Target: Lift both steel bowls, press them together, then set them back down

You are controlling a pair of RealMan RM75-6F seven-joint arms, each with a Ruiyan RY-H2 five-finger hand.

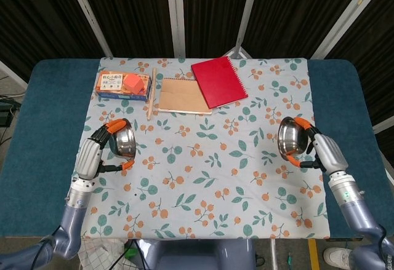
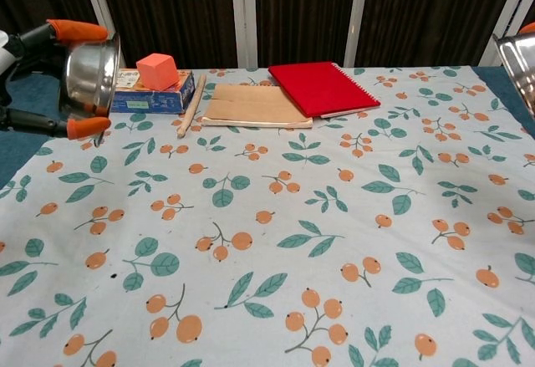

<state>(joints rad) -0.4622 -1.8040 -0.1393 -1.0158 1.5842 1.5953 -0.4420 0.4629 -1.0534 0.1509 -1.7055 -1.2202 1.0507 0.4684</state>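
Note:
My left hand [image 1: 92,156] grips one steel bowl [image 1: 124,141] and holds it up off the floral cloth, tilted on its side with the opening facing inward. In the chest view this left bowl [image 2: 90,73] hangs at the upper left, between orange fingertips [image 2: 77,30] of my left hand [image 2: 33,74]. My right hand [image 1: 325,152] holds the other steel bowl [image 1: 289,139] raised and tipped the same way, opening toward the centre. Only the rim of that bowl [image 2: 520,64] shows at the chest view's right edge. The two bowls are far apart.
At the back of the table lie a red notebook [image 1: 218,80], a brown pad [image 1: 183,95], a wooden stick [image 1: 150,93] and a blue box [image 1: 122,87] with an orange block [image 1: 131,83] on it. The floral cloth [image 1: 203,159] covers the middle.

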